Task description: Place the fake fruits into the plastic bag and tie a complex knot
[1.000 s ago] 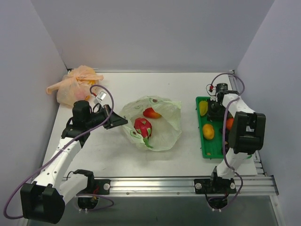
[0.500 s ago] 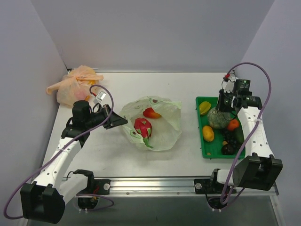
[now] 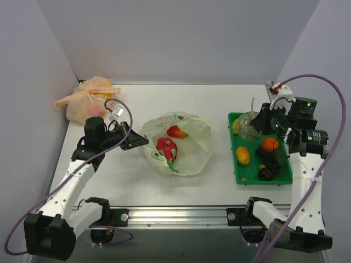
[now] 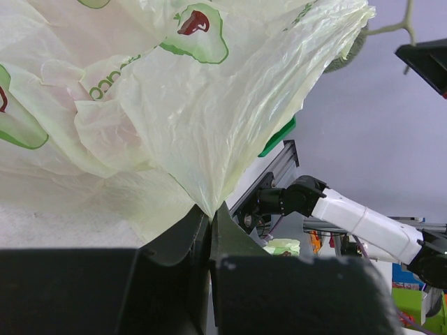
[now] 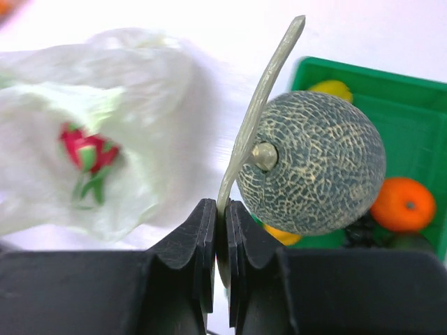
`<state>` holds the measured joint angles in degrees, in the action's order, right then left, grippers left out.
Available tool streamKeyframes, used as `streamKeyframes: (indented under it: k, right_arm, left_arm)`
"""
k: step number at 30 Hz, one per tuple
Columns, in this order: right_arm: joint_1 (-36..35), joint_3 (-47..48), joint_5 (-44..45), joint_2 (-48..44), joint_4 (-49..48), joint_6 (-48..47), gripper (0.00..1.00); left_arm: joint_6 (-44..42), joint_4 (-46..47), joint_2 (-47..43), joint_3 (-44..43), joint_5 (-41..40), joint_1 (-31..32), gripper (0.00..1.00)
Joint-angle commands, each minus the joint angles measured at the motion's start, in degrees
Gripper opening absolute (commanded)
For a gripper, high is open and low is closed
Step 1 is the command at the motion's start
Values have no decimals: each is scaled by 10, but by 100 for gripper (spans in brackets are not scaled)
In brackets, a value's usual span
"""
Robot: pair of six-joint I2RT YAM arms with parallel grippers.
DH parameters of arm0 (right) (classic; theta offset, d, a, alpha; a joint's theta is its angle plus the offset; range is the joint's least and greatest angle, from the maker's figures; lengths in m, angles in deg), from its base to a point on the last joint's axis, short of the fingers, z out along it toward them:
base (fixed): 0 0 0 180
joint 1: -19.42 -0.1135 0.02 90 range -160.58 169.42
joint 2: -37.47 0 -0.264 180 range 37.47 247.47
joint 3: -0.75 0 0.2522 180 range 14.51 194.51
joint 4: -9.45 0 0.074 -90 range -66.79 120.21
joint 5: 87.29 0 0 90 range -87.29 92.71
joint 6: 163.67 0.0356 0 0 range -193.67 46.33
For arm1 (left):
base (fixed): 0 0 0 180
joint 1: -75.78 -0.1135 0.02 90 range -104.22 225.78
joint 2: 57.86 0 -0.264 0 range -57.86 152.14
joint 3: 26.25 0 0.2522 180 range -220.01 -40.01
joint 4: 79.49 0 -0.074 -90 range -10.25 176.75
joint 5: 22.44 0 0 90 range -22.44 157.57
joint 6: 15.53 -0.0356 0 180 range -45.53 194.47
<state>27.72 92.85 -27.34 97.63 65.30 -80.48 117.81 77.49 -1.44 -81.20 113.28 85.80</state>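
- Our left claw (image 4: 209,209) is clenched on a fold of the plastic bag (image 3: 189,143), at the bag's 9 o'clock edge.
- The bag lies in the middle of the worktop (image 3: 181,98), with the dragon fruit (image 3: 166,148) inside.
- Our right claw (image 5: 222,209) grips the melon (image 5: 314,164) only by its thin stem (image 5: 260,91), above the tray (image 3: 247,172) at 3 o'clock from the bag.
- The stem may bend or slip, because the melon is big and hangs to one side. Then it could drop and roll away.
- The bag mouth looks floppy, so the melon might push it shut or miss it.
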Motion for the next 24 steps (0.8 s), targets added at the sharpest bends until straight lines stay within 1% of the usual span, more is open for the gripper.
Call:
streamKeyframes:
  k: [1, 3, 4, 6, 7, 9, 10, 12, 13, 16, 18, 21, 22, 24]
  right_arm:
    - [-6, 38, -162, -31, 59, -15, 0]
    - [-20, 44, -220, -43, 80, -18, 0]
    - [-27, 44, -271, -48, 84, -15, 0]
    - [-55, 38, -300, -56, 86, -2, 0]
    - [-104, 37, -299, -57, 85, 2, 0]
    - [-157, 39, -274, -52, 80, 19, 0]
    - [-201, 35, -266, -50, 70, 30, 0]
    - [-218, 14, -274, -40, 24, 68, 0]
    - [-231, 13, -278, -33, 13, 68, 0]
    - [-264, 37, -282, 1, -12, 95, 0]
    - [-303, 56, -278, 30, -18, 96, 0]
    - [-364, 74, -264, 69, -16, 79, 0]
    - [-376, 80, -246, 79, -15, 54, 0]
    - [-407, 87, -224, 109, -18, 34, 0]
  left_arm:
    - [0, 20, -3, -24, 7, -3, 9]
    - [1, 20, -2, -24, 8, -2, 10]
    - [2, 21, -1, -23, 7, -1, 10]
    - [3, 22, -2, -21, 7, -1, 9]
    - [4, 24, -1, -19, 7, -2, 9]
    - [7, 27, -2, -18, 7, -2, 10]
    - [7, 26, -1, -18, 4, 0, 10]
    - [10, 27, -2, -16, 2, 1, 11]
    - [11, 28, -1, -15, 2, 1, 11]
    - [11, 28, -1, -14, 1, 3, 11]
    - [11, 29, 1, -14, -2, 5, 11]
    - [12, 33, 7, -15, -3, 7, 11]
    - [15, 35, 9, -15, -2, 8, 11]
    - [18, 39, 11, -14, -2, 8, 11]
